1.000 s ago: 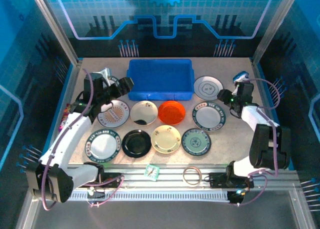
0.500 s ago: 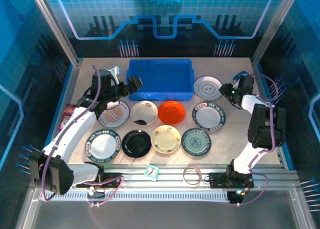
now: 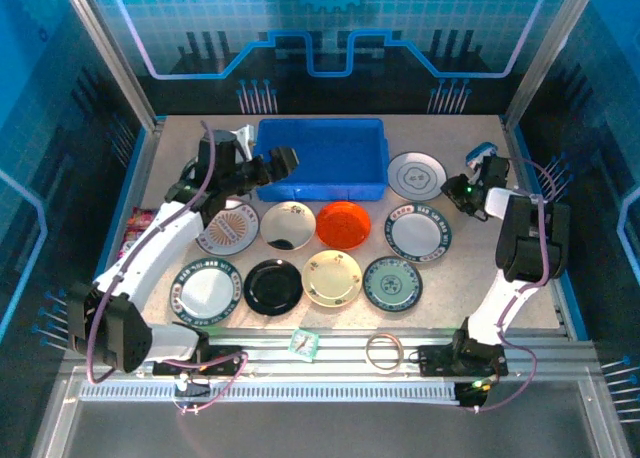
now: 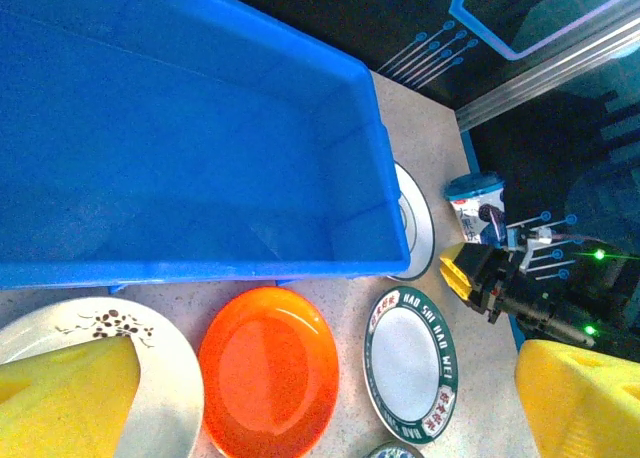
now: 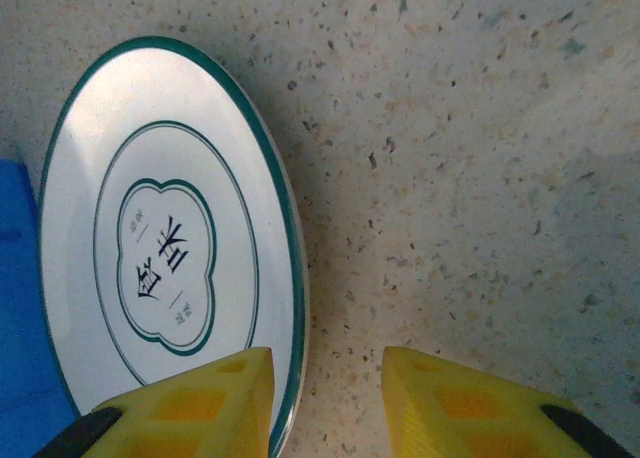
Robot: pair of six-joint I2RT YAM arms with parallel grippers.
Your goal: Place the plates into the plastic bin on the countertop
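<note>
Left jaws: spread wide, empty, my arm stretched to the bin (image 3: 320, 153)
Right jaws: astride a plate (image 5: 165, 248) rim on the counter (image 5: 480, 178), grip unclear, arm folded

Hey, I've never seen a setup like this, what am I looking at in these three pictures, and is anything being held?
These are two robot arms bolted at the near edge of a countertop, each ending in a two-finger gripper. The wide picture is from a camera above and behind them. The other two are from cameras on the wrists, so the yellow blocks are gripper fingers. On the countertop lie ten plates and an empty blue plastic bin. The left gripper hangs open near the bin's left front corner, holding nothing. The right gripper has its jaws apart on either side of the rim of a white plate, which lies on the countertop.
</note>
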